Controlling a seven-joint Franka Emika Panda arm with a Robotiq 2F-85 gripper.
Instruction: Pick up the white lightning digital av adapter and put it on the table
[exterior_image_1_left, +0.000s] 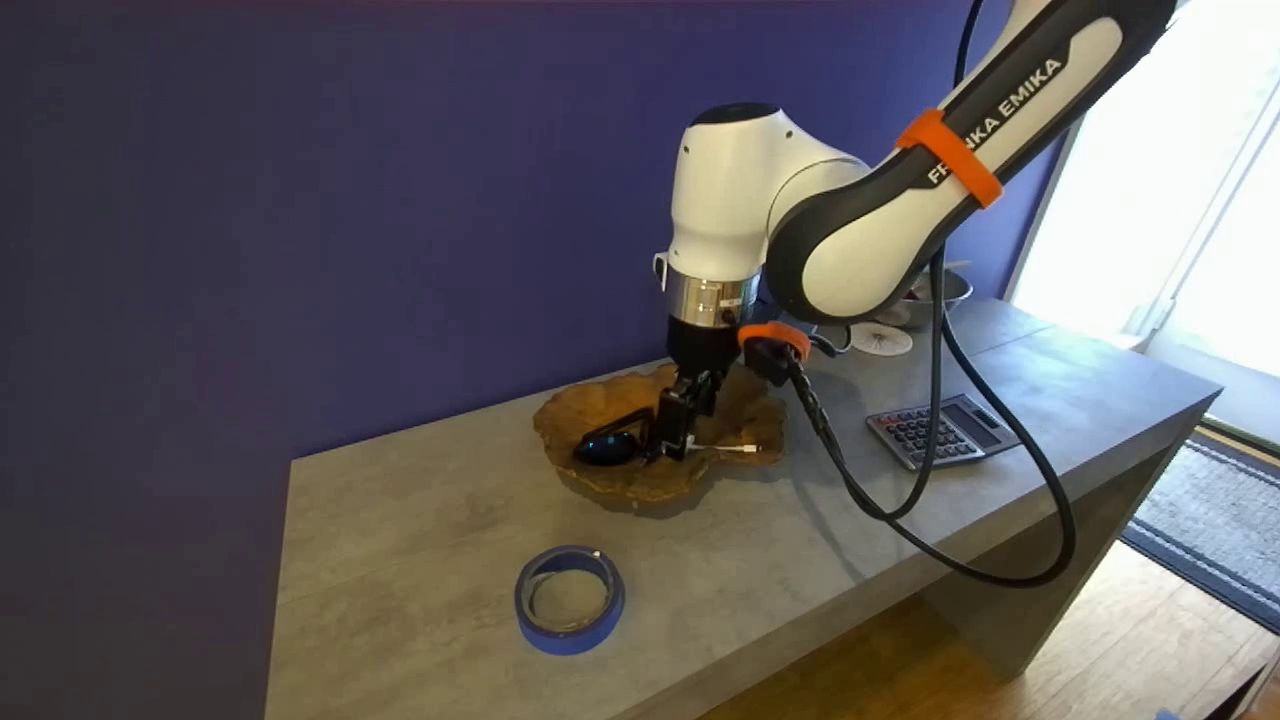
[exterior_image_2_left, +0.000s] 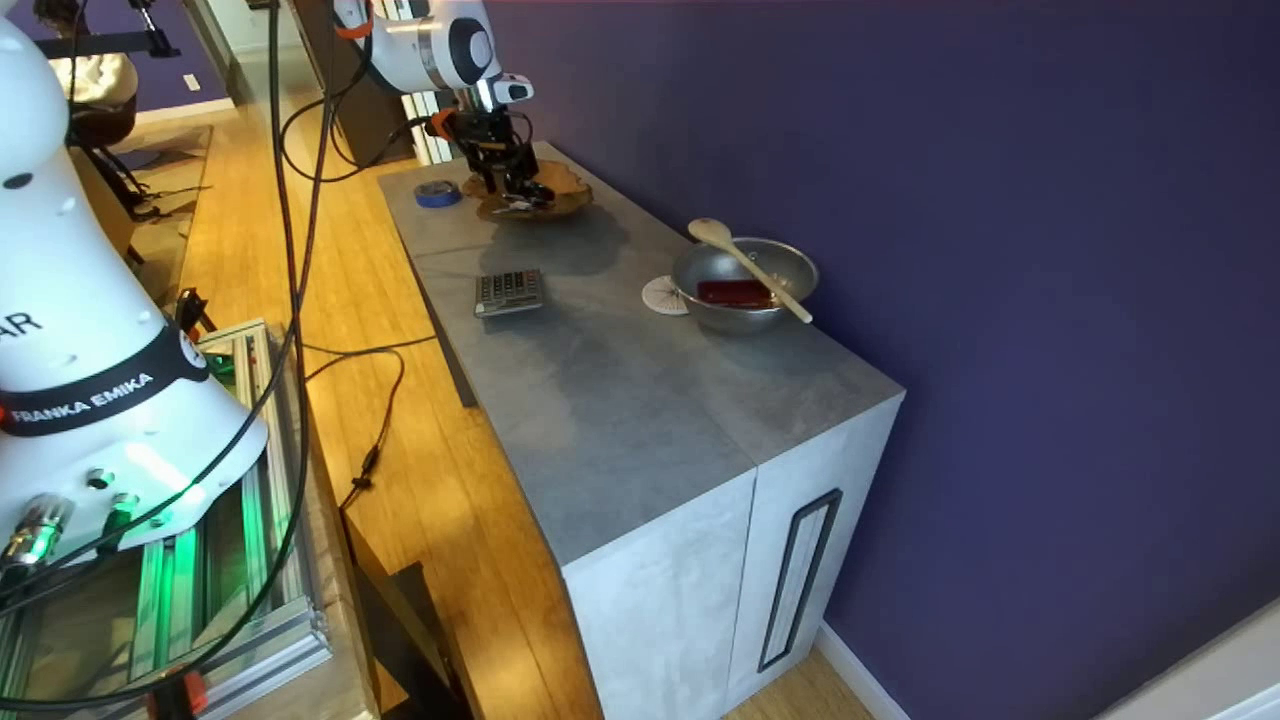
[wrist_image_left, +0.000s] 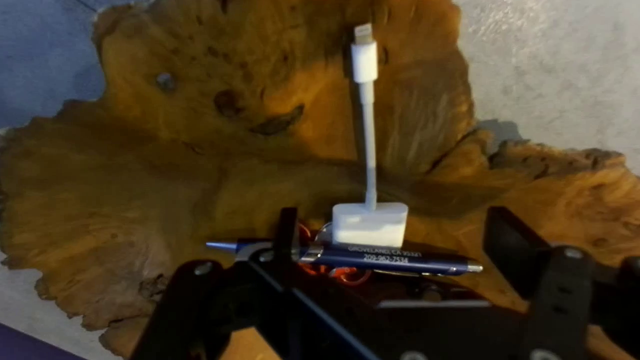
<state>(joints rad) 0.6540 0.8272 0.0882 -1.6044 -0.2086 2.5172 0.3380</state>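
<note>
The white lightning adapter (wrist_image_left: 370, 222) lies in the wooden bowl (wrist_image_left: 150, 175), its short cable pointing up in the wrist view. Its cable end (exterior_image_1_left: 745, 448) shows in an exterior view. My gripper (wrist_image_left: 395, 231) is open, with one finger on each side of the adapter's wide block and a gap to both. A blue pen (wrist_image_left: 390, 259) lies across the block's lower edge, between the fingers. In an exterior view my gripper (exterior_image_1_left: 675, 425) is down inside the bowl (exterior_image_1_left: 585, 410). The bowl stands on the grey table (exterior_image_1_left: 420, 560).
A black glossy item (exterior_image_1_left: 607, 447) lies in the bowl beside the gripper. Red rings (wrist_image_left: 352, 275) lie under the pen. Blue tape (exterior_image_1_left: 570, 600), a calculator (exterior_image_1_left: 940, 432) and a metal bowl (exterior_image_2_left: 745, 285) with a wooden spoon (exterior_image_2_left: 750, 262) stand on the table. A purple wall runs behind.
</note>
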